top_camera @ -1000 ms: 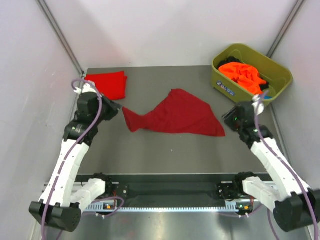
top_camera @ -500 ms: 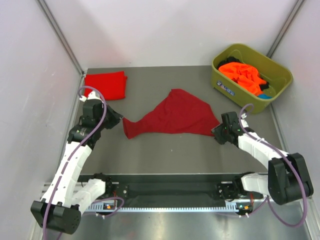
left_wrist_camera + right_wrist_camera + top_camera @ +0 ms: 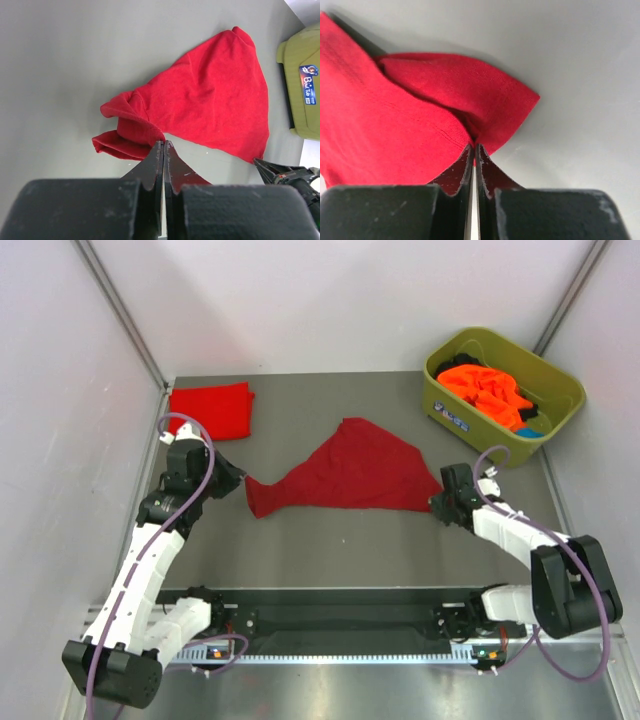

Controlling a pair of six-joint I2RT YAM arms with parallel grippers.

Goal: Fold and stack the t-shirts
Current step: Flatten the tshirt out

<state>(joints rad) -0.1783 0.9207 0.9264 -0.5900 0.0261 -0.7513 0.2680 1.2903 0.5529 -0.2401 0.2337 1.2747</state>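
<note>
The crimson t-shirt (image 3: 350, 472) spans parallel to the tabletop's (image 3: 330, 550) near edge, its ends pinched by the closed left gripper (image 3: 243, 480) and right gripper (image 3: 437, 500).

It looked like a robotics lab's test cell: a grey table (image 3: 330, 540) boxed in at its back and both sides by plain pale panel walls (image 3: 330, 300), with a white, cable-strung left arm (image 3: 140, 575) and right arm (image 3: 505, 528) bolted to a metal rail (image 3: 340, 623) along the table's near edge.

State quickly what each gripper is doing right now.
Left gripper: shut on the crimson t-shirt, at one end.
Right gripper: shut on the same t-shirt's opposite corner.
</note>
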